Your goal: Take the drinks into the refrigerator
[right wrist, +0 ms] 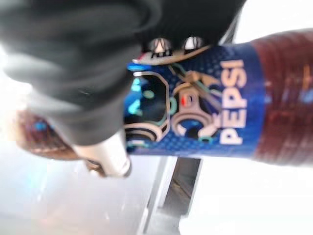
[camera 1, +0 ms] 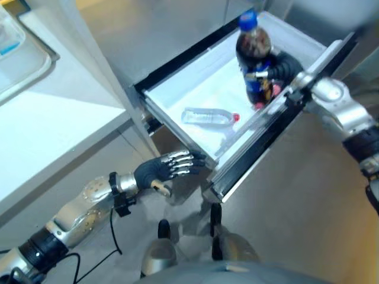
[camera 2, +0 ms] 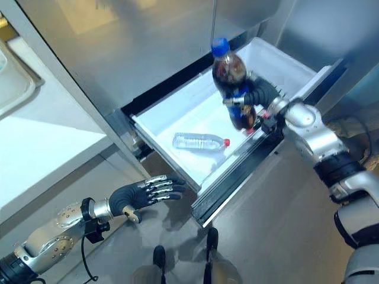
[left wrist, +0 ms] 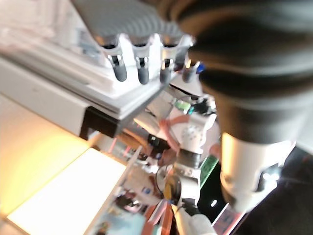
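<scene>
Left eye view showed the refrigerator drawer (camera 1: 177,97) pulled out, its white floor open from above so bottles could be lowered straight in. The right hand (camera 1: 278,70) reached over the drawer's front rail and wrapped its fingers round the middle of a cola bottle (camera 1: 253,44) with a blue cap, held upright inside the drawer near the far right corner, likely so it could be laid down there rather than dropped. A clear water bottle (camera 1: 207,116) with a red cap lay on its side on the drawer floor, nearer the front, well apart from the cola. The left hand (camera 1: 163,168) hung below the drawer's front corner, fingers straight and relaxed, grasping nothing; it looked parked out of the way. A white tabletop (camera 1: 47,127) sat to the robot's left. The right eye view gave the same layout, the cola bottle's base low in the drawer, though contact with the floor could not be told. The left wrist view showed that hand's straight fingers just under the drawer's edge. The right wrist view showed fingers and thumb clamped on the cola bottle's blue label.
</scene>
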Available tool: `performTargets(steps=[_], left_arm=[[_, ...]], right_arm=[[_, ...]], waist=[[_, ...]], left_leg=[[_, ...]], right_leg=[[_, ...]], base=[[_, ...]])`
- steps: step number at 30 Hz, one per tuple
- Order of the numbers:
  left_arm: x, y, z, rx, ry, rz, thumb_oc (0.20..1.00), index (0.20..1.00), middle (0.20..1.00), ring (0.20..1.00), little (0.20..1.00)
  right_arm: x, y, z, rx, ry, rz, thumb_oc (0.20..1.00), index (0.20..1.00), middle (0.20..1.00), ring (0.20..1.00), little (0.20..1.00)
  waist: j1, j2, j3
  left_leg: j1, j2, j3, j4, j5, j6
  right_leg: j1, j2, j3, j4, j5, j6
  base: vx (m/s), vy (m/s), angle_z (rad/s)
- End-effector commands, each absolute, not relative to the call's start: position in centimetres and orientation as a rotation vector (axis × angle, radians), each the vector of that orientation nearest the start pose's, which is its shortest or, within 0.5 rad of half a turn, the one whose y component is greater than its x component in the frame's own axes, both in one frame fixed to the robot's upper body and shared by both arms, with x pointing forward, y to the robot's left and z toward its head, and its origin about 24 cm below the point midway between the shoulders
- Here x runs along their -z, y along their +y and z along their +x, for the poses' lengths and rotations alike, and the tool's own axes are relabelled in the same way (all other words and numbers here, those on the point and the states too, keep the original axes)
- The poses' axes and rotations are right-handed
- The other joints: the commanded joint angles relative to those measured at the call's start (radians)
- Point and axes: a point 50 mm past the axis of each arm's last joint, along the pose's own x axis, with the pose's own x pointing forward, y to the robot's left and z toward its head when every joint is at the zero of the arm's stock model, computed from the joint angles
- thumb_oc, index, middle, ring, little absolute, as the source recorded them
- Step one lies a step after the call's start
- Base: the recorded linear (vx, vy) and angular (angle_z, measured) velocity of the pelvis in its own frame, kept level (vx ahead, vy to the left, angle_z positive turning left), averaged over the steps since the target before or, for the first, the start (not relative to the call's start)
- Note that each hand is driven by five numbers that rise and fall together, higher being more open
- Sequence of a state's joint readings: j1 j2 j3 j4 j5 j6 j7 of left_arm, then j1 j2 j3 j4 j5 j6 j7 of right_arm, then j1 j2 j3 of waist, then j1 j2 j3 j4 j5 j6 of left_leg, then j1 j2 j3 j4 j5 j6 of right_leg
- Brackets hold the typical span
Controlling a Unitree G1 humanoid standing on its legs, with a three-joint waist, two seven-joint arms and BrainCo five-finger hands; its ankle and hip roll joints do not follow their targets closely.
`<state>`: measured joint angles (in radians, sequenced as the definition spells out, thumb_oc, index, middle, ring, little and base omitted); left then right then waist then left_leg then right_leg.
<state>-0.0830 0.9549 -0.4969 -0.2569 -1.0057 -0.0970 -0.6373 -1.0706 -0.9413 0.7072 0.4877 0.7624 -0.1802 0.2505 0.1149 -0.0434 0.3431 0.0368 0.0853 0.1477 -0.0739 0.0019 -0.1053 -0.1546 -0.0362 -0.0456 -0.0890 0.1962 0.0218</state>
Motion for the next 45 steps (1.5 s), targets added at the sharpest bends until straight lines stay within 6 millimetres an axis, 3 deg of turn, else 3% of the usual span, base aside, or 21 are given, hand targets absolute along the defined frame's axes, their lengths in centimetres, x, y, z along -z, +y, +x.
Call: performTargets(steps=[1, 8, 15, 19, 28, 35, 37, 45], left_arm=[[-11.7, 15.0, 20.4, 1.228, -0.001, -0.180, 1.000, 1.000, 1.000, 1.000, 1.000], [-12.2, 14.5, 20.4, 1.263, -0.004, -0.154, 1.000, 1.000, 1.000, 1.000, 1.000], [-12.7, 14.1, 20.4, 1.282, -0.016, -0.122, 1.000, 1.000, 1.000, 1.000, 1.000], [-12.7, 14.1, 20.3, 1.279, -0.017, -0.098, 1.000, 1.000, 1.000, 1.000, 1.000], [-13.2, 14.2, 20.2, 1.279, -0.043, -0.024, 1.000, 1.000, 1.000, 1.000, 1.000], [-13.6, 14.4, 20.2, 1.264, -0.060, 0.001, 1.000, 1.000, 1.000, 1.000, 1.000], [-13.8, 14.3, 20.3, 1.255, -0.075, 0.009, 1.000, 1.000, 1.000, 1.000, 1.000], [-14.1, 13.9, 20.7, 1.216, -0.117, -0.015, 1.000, 1.000, 1.000, 1.000, 1.000]], right_arm=[[-36.2, -18.0, 35.3, -0.428, -0.694, -0.569, 0.200, 0.200, 0.200, 0.200, 0.200], [-37.0, -16.5, 36.0, -0.433, -0.684, -0.635, 0.200, 0.200, 0.200, 0.200, 0.200], [-34.8, -14.6, 37.3, -0.481, -0.612, -0.692, 0.200, 0.200, 0.200, 0.200, 0.200], [-32.9, -14.3, 38.1, -0.480, -0.528, -0.836, 0.200, 0.200, 0.200, 0.200, 0.200], [-29.8, -13.5, 39.2, -0.520, -0.352, -1.408, 0.200, 0.200, 0.200, 0.200, 0.200], [-29.1, -13.1, 39.2, -0.561, -0.296, -1.567, 0.200, 0.200, 0.200, 0.200, 0.200], [-28.4, -12.4, 39.3, -0.578, -0.284, -1.770, 0.200, 0.200, 0.200, 0.200, 0.200], [-28.5, -13.1, 40.4, -0.460, -0.253, -1.779, 0.200, 0.200, 0.200, 0.200, 0.200]], waist=[[0.023, -0.013, 0.010], [0.030, -0.005, 0.044], [0.038, 0.009, 0.082], [0.036, 0.013, 0.103], [0.042, 0.006, 0.160], [0.046, -0.001, 0.177], [0.047, -0.008, 0.177], [0.047, -0.010, 0.177]], left_leg=[[-0.058, -0.030, -0.060, 0.050, -0.016, 0.081], [-0.084, -0.028, -0.065, 0.047, 0.000, 0.078], [-0.110, -0.028, -0.068, 0.047, 0.015, 0.075], [-0.122, -0.028, -0.072, 0.040, 0.028, 0.072], [-0.175, -0.030, -0.088, 0.035, 0.055, 0.071], [-0.197, -0.029, -0.098, 0.030, 0.066, 0.070], [-0.213, -0.028, -0.103, 0.025, 0.069, 0.068], [-0.239, -0.033, -0.116, 0.019, 0.073, 0.067]], right_leg=[[-0.043, -0.027, -0.023, 0.243, -0.149, 0.086], [-0.080, -0.026, -0.022, 0.260, -0.145, 0.083], [-0.107, -0.025, -0.020, 0.262, -0.136, 0.081], [-0.120, -0.026, -0.027, 0.265, -0.133, 0.078], [-0.156, -0.028, -0.042, 0.258, -0.109, 0.082], [-0.169, -0.029, -0.051, 0.247, -0.100, 0.082], [-0.179, -0.028, -0.053, 0.243, -0.098, 0.083], [-0.190, -0.033, -0.068, 0.232, -0.096, 0.082]], base=[[-0.05, -0.007, 0.10], [-0.06, -0.010, 0.05], [-0.06, -0.013, -0.01], [-0.06, -0.018, 0.02], [-0.07, -0.028, 0.04], [-0.03, -0.016, 0.10], [0.00, 0.000, 0.00], [0.00, 0.000, 0.06]])
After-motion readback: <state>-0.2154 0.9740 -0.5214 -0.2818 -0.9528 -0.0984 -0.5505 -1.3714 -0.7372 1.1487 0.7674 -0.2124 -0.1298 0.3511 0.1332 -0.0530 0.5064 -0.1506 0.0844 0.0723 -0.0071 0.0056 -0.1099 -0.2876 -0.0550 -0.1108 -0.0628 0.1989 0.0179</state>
